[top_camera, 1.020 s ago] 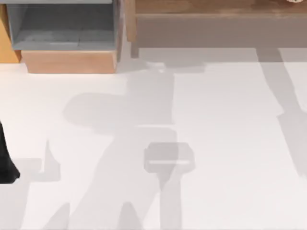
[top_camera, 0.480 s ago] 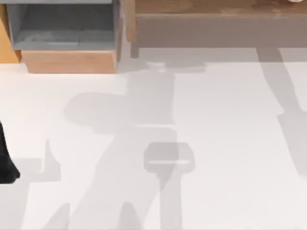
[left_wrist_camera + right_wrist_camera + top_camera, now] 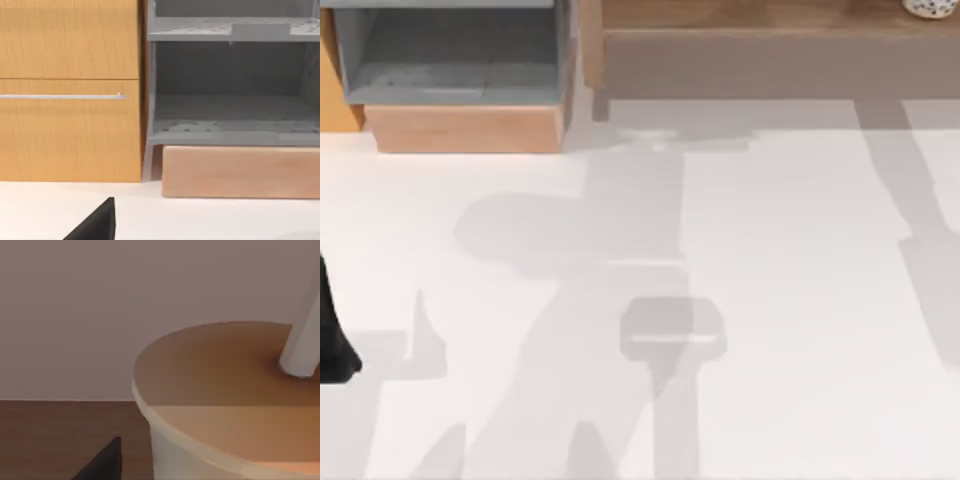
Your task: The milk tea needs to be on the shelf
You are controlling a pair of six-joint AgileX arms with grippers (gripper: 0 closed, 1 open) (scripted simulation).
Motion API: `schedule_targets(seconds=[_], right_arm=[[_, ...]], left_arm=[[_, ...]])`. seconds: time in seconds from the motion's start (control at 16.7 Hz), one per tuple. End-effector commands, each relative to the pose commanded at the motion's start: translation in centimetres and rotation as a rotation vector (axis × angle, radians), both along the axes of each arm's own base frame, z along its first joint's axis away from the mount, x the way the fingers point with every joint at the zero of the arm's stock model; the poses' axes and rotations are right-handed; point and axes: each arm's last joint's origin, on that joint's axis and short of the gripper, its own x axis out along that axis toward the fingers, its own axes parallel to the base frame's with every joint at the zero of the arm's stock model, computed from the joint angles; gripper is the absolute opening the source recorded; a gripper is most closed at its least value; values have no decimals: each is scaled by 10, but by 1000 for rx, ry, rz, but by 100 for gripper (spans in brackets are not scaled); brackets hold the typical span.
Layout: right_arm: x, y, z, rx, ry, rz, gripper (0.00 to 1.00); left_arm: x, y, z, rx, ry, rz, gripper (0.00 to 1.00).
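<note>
Although the white worktop (image 3: 770, 300) lay bare apart from shadows, you could see in the top view the dark-speckled base of the tall tapered clear cup of pale beige-orange milk tea (image 3: 928, 8) at the far right end of the long brown wooden shelf board (image 3: 750, 14), above its grey-brown recess (image 3: 770, 65) and well apart from the smaller grey-lined box cabinet with a light wood base (image 3: 460, 60) at the left. Your right wrist view sat just beside the cup's flat tan lid (image 3: 220, 370) and its white straw (image 3: 305, 350), with brown wood (image 3: 60, 435) under the cup, so I judged the milk tea already on the shelf, or very nearly set down; whether its base bore fully on the board I could not tell. What remained, by that reading, was letting go and drawing the right arm clear without knocking the cup. The cup stood upright, its long axis vertical, straw end up and pearl end down. A dark sliver of the right gripper (image 3: 100, 462) showed beside the cup, yet I could not tell whether its jaws were clenched or released. Your left arm (image 3: 332, 330) sat parked at the left edge of the worktop, its wrist facing the cabinet, and its jaws were likewise beyond telling.
</note>
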Motion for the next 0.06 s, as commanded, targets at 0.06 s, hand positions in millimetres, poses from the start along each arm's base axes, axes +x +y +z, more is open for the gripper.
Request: schedule_targets(seconds=[0.06], right_arm=[[0,0,0,0,0,0,100]], left_arm=[[0,0,0,0,0,0,100]])
